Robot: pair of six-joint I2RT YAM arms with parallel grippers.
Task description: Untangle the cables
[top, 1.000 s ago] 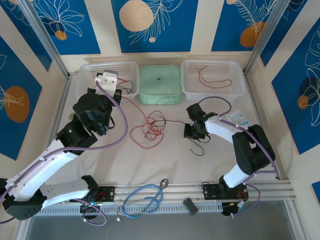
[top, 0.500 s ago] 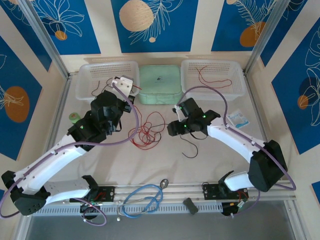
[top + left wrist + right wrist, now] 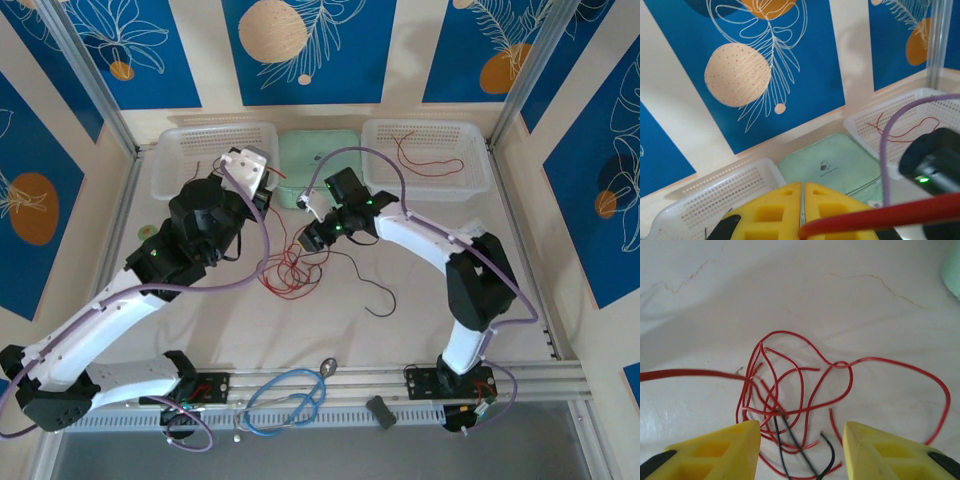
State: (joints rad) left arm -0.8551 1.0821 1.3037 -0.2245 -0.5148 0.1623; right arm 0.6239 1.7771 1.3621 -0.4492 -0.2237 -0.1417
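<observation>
The white table (image 3: 420,330) is the largest thing, with blue flower-patterned panels standing around it. The left arm (image 3: 110,310) rises from the near left corner toward the far middle. The right arm (image 3: 430,235) bends from the near right and reaches to the left, so both wrists come near each other in front of the pale green box (image 3: 312,150).

This box stands at the far edge between two white perforated baskets. The left basket (image 3: 200,140) holds some thin dark wire. The right basket (image 3: 470,135) holds one loose red cable (image 3: 425,158).

At the near rail lies a looped light-blue cable (image 3: 290,395), well apart from the work.

The tangle of red cables (image 3: 290,268) lies on the middle of the table, between the two wrists. In the right wrist view the tangle (image 3: 785,395) is many crossing red loops, with black cables (image 3: 790,442) running through its lower part.

The right gripper (image 3: 800,425) hangs just above this tangle. Its yellow fingers (image 3: 747,442) stand apart and hold nothing.

The left gripper (image 3: 802,192) is raised. Its two yellow fingers are pressed together and clamp a red cable (image 3: 880,215), which leaves them toward the right.

One single black cable (image 3: 378,292) curls on the table to the right of the tangle.
</observation>
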